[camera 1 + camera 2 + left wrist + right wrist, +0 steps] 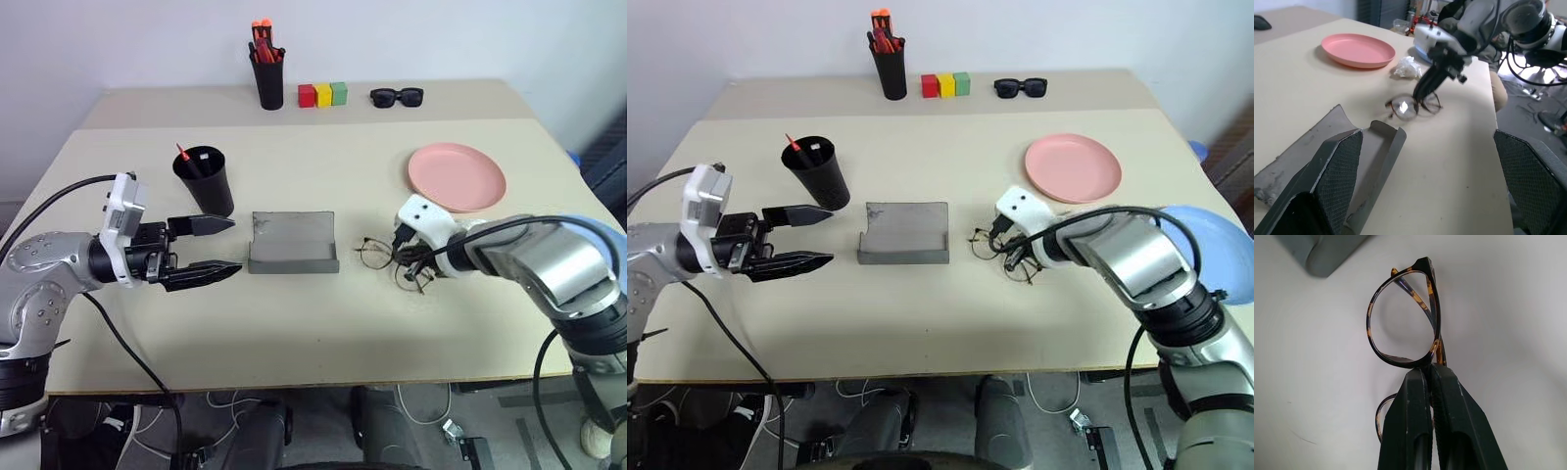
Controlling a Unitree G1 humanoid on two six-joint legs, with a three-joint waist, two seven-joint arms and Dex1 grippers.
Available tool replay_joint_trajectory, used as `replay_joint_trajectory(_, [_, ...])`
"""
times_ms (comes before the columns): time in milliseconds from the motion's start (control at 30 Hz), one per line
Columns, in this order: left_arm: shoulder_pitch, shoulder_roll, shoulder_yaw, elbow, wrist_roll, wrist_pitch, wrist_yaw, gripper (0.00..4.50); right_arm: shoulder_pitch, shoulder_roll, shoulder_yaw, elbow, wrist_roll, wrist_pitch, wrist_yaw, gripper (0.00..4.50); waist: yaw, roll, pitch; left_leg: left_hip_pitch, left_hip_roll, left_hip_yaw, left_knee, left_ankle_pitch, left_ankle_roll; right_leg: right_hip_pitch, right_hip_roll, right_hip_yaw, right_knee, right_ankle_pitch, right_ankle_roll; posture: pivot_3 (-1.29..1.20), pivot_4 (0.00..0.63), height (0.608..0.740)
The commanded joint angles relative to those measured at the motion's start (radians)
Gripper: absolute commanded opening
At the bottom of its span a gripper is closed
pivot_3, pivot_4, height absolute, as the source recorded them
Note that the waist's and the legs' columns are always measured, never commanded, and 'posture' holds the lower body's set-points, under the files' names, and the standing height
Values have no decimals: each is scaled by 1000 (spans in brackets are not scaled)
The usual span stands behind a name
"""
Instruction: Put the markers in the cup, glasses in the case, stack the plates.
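- The glasses (1403, 318) are thin and dark with tortoiseshell flecks and clear roundish lenses; they sit near the table (294, 323) centre, at 3 o'clock from the case (292, 242).
- The right gripper (1431, 374) has its jaws pinched tight on the frame at the bridge between the lenses.
- The case is grey, lid swung open, lying between the two grippers.
- The left gripper (217, 246) hangs at 9 o'clock of the case, jaws spread wide and holding nothing.
- The black cup (205, 180) stands at 10 o'clock from the case with a red-capped marker (185, 157) inside.
- The pink plate (457, 176) lies at 1 o'clock from the glasses.
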Motion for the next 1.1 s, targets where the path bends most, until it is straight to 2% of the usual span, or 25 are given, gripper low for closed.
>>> replay_joint_trajectory(33, [3,48,72,17,-6,-4,-4,4393,-102,12,-46,13,-14,-40,5,49,-3,0,0,-2,0,0,0,0,0,-2,0,0,0,0,0,0,150,740])
replay_joint_trajectory(133, [21,73,86,38,9,-22,-12,4393,-138,89,-68,24,-2,-75,-3,49,-3,0,0,-7,1,1,0,1,-1,-8,1,0,1,1,-1,0,150,740])
replay_joint_trajectory(333, [78,130,134,107,53,-59,-50,4393,-189,364,-22,121,-57,-233,-84,49,-1,0,0,-8,0,1,0,1,-1,-8,0,0,1,1,-1,0,150,740])
replay_joint_trajectory(500, [141,151,173,117,69,-82,-62,4393,-246,538,-3,221,-76,-322,-109,49,5,1,1,-8,0,0,0,1,-2,-10,0,0,1,2,-2,0,150,740])
replay_joint_trajectory(733, [181,131,202,54,46,-71,-31,4393,-152,568,82,269,-138,-439,-81,49,-1,0,0,-8,0,-1,-1,2,-3,-10,0,-1,2,2,-2,0,150,740])
replay_joint_trajectory(1100, [161,124,179,65,62,-103,-25,4393,-103,508,173,255,-235,-518,10,49,-4,1,0,-8,0,-1,-1,2,-3,-10,1,-1,2,2,-3,0,150,740])
